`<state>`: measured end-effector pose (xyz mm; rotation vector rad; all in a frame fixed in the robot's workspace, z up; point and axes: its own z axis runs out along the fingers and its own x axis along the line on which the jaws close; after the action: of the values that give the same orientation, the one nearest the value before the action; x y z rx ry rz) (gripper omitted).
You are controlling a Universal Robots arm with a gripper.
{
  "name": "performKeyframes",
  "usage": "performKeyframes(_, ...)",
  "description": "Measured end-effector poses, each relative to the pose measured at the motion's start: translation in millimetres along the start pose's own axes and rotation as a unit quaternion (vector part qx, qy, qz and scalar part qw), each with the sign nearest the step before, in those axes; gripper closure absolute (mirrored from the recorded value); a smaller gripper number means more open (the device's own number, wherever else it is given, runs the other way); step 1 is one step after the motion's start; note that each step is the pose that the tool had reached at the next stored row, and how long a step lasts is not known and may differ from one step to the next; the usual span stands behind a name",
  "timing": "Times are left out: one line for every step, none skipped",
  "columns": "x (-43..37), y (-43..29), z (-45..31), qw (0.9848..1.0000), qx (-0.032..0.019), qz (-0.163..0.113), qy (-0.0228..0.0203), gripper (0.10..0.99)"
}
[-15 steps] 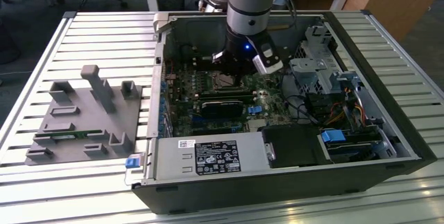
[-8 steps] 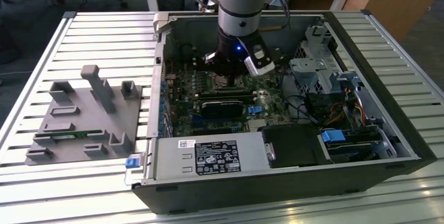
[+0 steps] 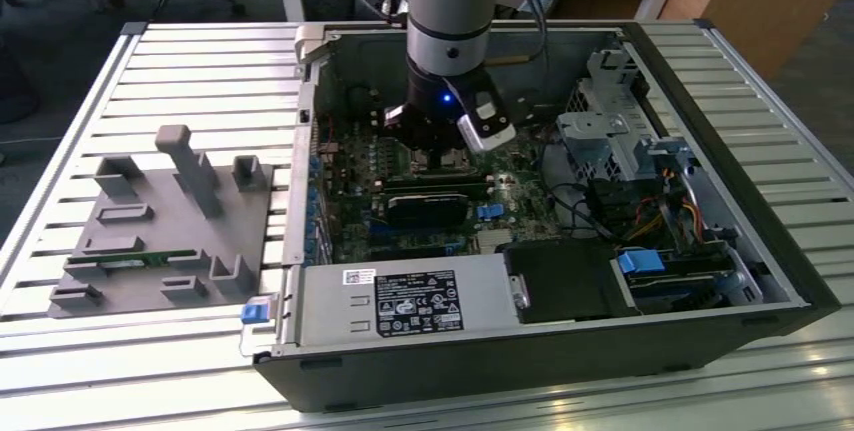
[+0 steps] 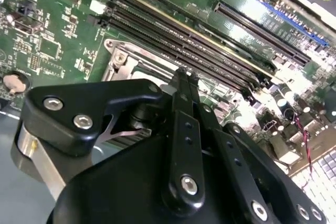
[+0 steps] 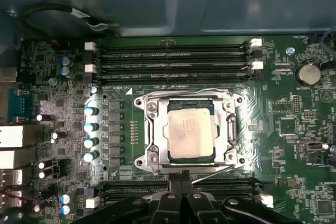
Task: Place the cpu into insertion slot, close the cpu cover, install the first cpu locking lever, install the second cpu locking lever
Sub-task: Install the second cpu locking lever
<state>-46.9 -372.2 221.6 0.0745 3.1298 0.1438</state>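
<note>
First wrist view looks straight down on the green motherboard (image 5: pixel 283 145), where the cpu (image 5: pixel 190 134) lies flat inside the insertion slot (image 5: pixel 148 135), its dull silver top facing up. The cpu cover (image 5: pixel 229 132) lies closed over it, framing the chip through its square opening. Thin silver locking levers (image 5: pixel 212 173) run along the socket's edges; whether they are latched I cannot tell. The gripper (image 5: pixel 180 181) sits just beside the socket, on the side toward one bank of long black memory slots (image 5: pixel 173 56), its two black fingers pressed together with nothing between them. Second wrist view shows the same gripper (image 4: pixel 185 77) from behind, the fingertips (image 4: pixel 181 85) meeting in a narrow point just above the silver socket frame; contact with the frame cannot be made out. Exterior view shows the arm reaching down into the open computer case (image 3: pixel 747 251), the gripper (image 3: pixel 430 156) low over the board, and a grey fixture tray (image 3: pixel 160 241) standing on the slatted table (image 3: pixel 801 151) at the exterior view's left.
</note>
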Motion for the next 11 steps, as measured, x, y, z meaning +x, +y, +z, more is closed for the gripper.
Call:
performKeyframes(0.1, -0.7, 1.2, 1.0, -0.0005, 0.0, 0.0, 0.98)
performKeyframes(0.1, -1.5, 2.2, 1.0, -0.0014, 0.0, 0.0001, 0.98)
performKeyframes(0.2, -2.6, 2.5, 1.0, -0.0035, 0.0, 0.0001, 0.98)
performKeyframes(0.9, -3.8, 2.5, 1.0, -0.0075, 0.0, 0.0003, 0.98)
performKeyframes(2.0, -5.0, 2.4, 0.9999, -0.0122, 0.0, 0.0005, 0.98)
performKeyframes(3.3, -6.2, 2.2, 0.9998, -0.0177, 0.0, 0.0008, 0.98)
performKeyframes(4.7, -7.3, 2.1, 0.9997, -0.0231, 0.0, 0.001, 0.98)
performKeyframes(5.8, -8.4, 2.0, 0.9996, -0.0282, 0.0, 0.0013, 0.98)
performKeyframes(7.1, -9.9, 1.9, 0.9995, -0.0328, 0.0, 0.0015, 0.98)
performKeyframes(8.0, -11.7, 1.8, 0.9994, -0.0348, 0.0, 0.0016, 0.98)
performKeyframes(8.4, -13.5, 1.7, 0.9994, -0.0356, 0.0, 0.0016, 0.98)
